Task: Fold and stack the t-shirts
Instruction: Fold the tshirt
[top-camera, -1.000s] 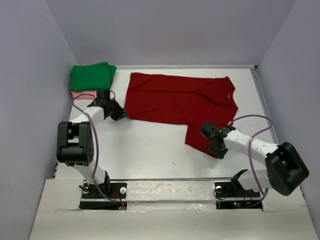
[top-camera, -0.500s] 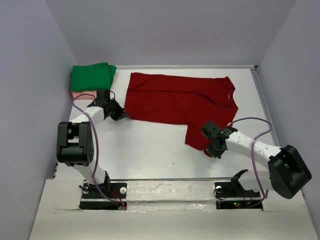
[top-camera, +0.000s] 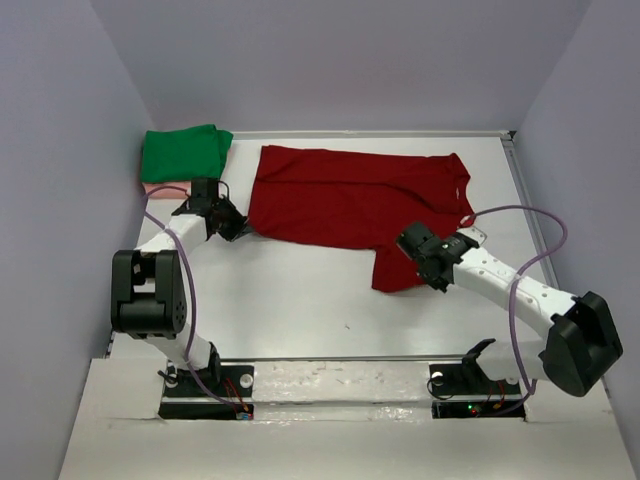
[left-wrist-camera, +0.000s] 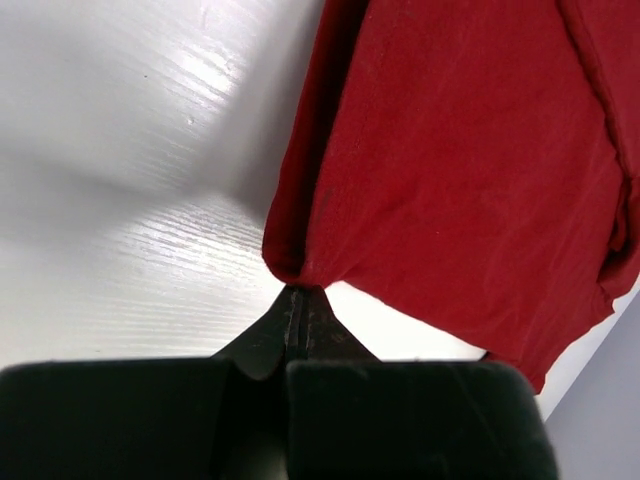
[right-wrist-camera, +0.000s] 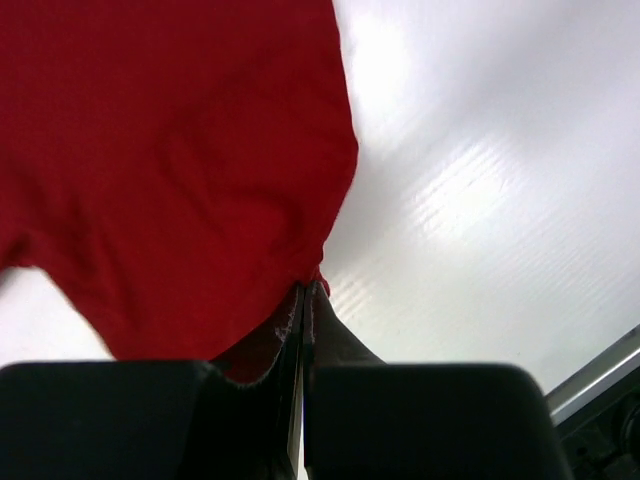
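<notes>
Your left gripper (left-wrist-camera: 295, 300) is clamped with its fingers pressed flat together, and a pinched corner of the dark red t-shirt (top-camera: 350, 205) comes to a point right at the tips, so read it as holding that left-hand lower corner. Your right gripper (right-wrist-camera: 305, 290) is likewise closed tight, with a thin lip of the red cloth caught between the fingers at the edge of the flap that hangs toward the arms on the right side. Outward from both grips, the shirt lies spread across the far middle of the white table (top-camera: 300, 300), mostly flat, with its far side folded over toward the arms and a few soft creases running through it. Treat it as light, limp cotton: it will not hold a shape, it will sag between your two holds, and it will drag and bunch on the table if you pull low. A thin pinch at an edge could slip, so judge each bite before you lift, and keep the two corners apart enough to hold the cloth taut. At the far left, well apart from the right hand and near the left one, the green t-shirt (top-camera: 182, 153) lies folded on the pink t-shirt (top-camera: 160, 188), of which only a sliver shows.
</notes>
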